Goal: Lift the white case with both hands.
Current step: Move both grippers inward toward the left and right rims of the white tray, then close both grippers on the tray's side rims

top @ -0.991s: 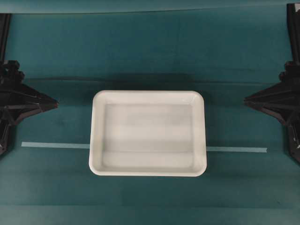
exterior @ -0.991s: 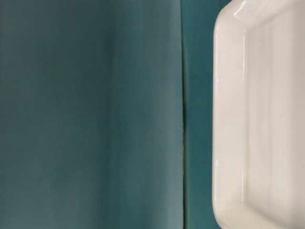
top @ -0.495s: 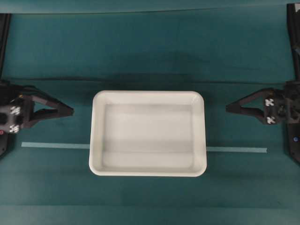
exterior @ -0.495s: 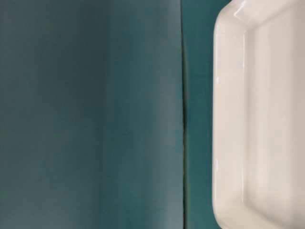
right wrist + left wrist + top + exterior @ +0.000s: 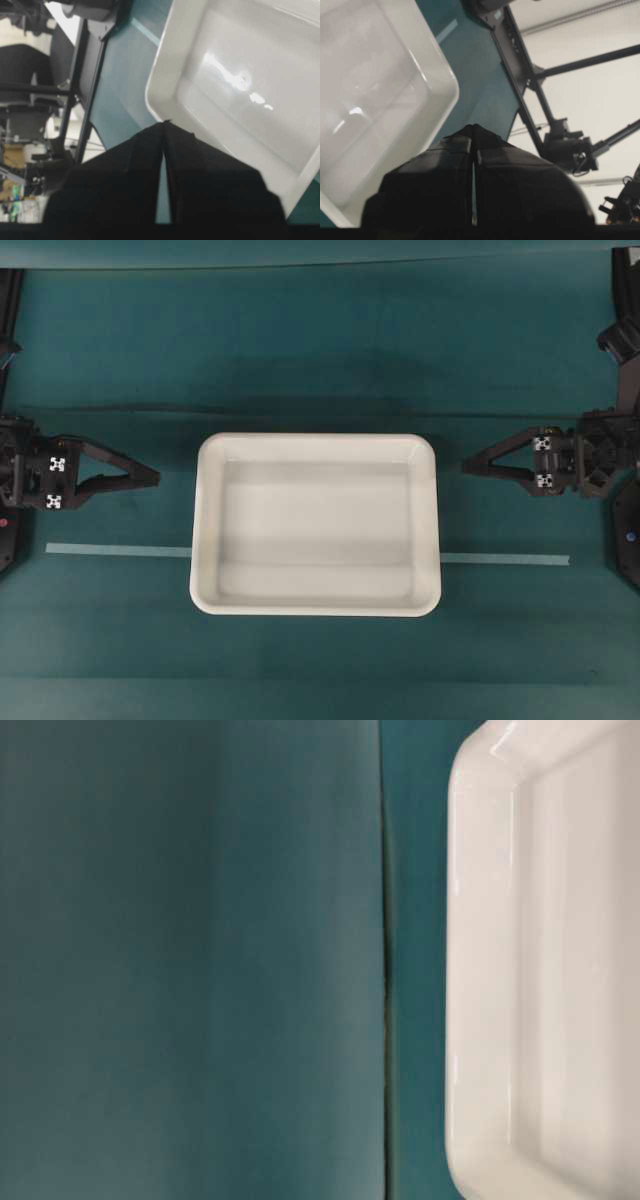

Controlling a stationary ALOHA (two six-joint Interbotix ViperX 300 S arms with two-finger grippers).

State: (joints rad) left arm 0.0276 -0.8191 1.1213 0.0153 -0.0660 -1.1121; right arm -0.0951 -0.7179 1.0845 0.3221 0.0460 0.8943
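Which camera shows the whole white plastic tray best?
Overhead: the large white plastic tray lies entirely in frame. Table-level shows only one end and its corners; each wrist view catches one corner and part of the inside.

The right pincer (image 5: 164,125), seemingly barely parted, points at the white case (image 5: 240,80) corner, apart.

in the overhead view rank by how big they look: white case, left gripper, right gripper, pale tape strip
1. white case, by far the largest.
2. left gripper and right gripper: look about alike, no ranking between them.
3. pale tape strip: long but very thin, and partly hidden under the case.
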